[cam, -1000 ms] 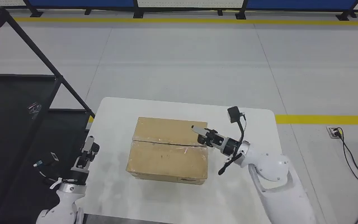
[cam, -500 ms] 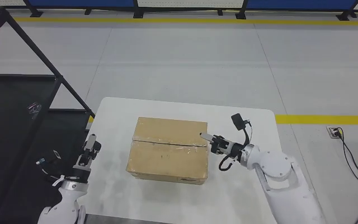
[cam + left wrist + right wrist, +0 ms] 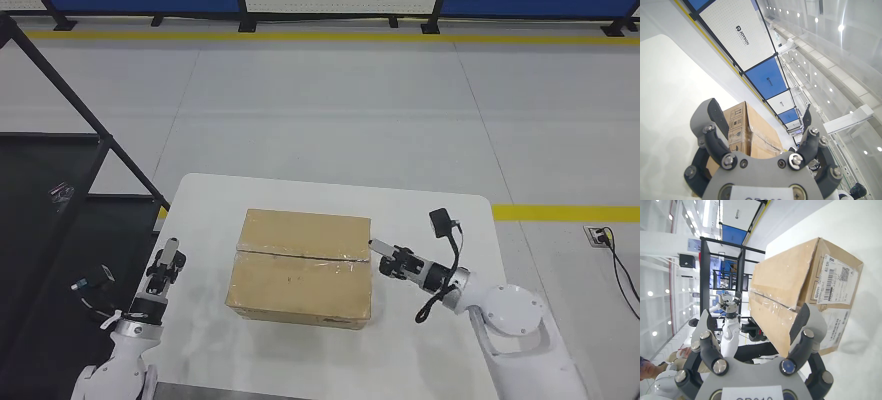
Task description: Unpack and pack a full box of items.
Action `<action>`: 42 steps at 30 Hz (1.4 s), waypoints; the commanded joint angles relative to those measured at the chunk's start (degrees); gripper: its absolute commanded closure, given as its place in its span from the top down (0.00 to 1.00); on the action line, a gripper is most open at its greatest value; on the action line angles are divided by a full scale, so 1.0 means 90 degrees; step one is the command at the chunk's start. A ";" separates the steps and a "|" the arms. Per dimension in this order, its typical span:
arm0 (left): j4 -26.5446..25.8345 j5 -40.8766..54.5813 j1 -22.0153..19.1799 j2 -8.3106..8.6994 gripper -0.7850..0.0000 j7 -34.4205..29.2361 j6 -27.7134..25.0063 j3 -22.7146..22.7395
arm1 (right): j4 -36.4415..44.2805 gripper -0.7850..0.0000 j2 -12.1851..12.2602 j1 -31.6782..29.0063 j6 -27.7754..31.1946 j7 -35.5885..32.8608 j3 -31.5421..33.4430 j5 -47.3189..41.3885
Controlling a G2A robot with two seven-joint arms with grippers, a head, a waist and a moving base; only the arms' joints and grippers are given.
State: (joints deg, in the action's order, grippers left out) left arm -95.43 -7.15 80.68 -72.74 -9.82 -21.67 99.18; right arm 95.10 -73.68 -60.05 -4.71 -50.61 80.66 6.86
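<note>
A closed brown cardboard box (image 3: 300, 268) stands in the middle of the white table (image 3: 440, 215), its top seam sealed with clear tape. My right gripper (image 3: 380, 248) is open just off the box's right end, level with the seam. In the right wrist view its open gripper (image 3: 755, 319) faces the box (image 3: 780, 283), whose end carries a white shipping label (image 3: 832, 283). My left gripper (image 3: 170, 248) is open near the table's left edge, apart from the box. The left wrist view shows this gripper (image 3: 762, 117) open, with the box (image 3: 761, 136) beyond.
A black metal frame (image 3: 95, 140) stands off the table's left side. Bare table surface lies in front of and behind the box. A yellow floor line (image 3: 560, 212) runs past the table's right. The left arm's gripper (image 3: 728, 306) shows far off in the right wrist view.
My right gripper has drawn back from over the box's top to just off its right end. The left gripper has shifted slightly toward the box.
</note>
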 commanded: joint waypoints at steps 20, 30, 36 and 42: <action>-0.0013 -0.0040 -0.0021 0.0028 1.00 0.0029 0.0059 -0.0071 | -0.0279 1.00 0.0159 0.0380 -0.1102 -0.0463 -0.0443 0.1188; 0.0022 -0.0066 -0.0039 0.0042 1.00 0.0027 0.0075 -0.0111 | 0.0510 1.00 0.0145 -0.0645 0.1007 0.0933 0.0320 -0.0816; 0.0055 -0.0095 -0.0052 0.0045 1.00 0.0047 0.0075 -0.0170 | 0.0146 1.00 0.0147 -0.0258 0.0724 0.0800 -0.0028 -0.0667; 0.0056 -0.0099 -0.0047 0.0053 1.00 0.0050 0.0092 -0.0172 | -0.0400 1.00 0.0152 0.0350 -0.0125 0.0320 -0.0517 -0.0199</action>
State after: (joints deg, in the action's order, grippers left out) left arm -94.92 -7.99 80.26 -72.27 -9.41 -20.88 97.62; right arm 92.10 -72.34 -57.75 -4.16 -47.12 76.53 4.23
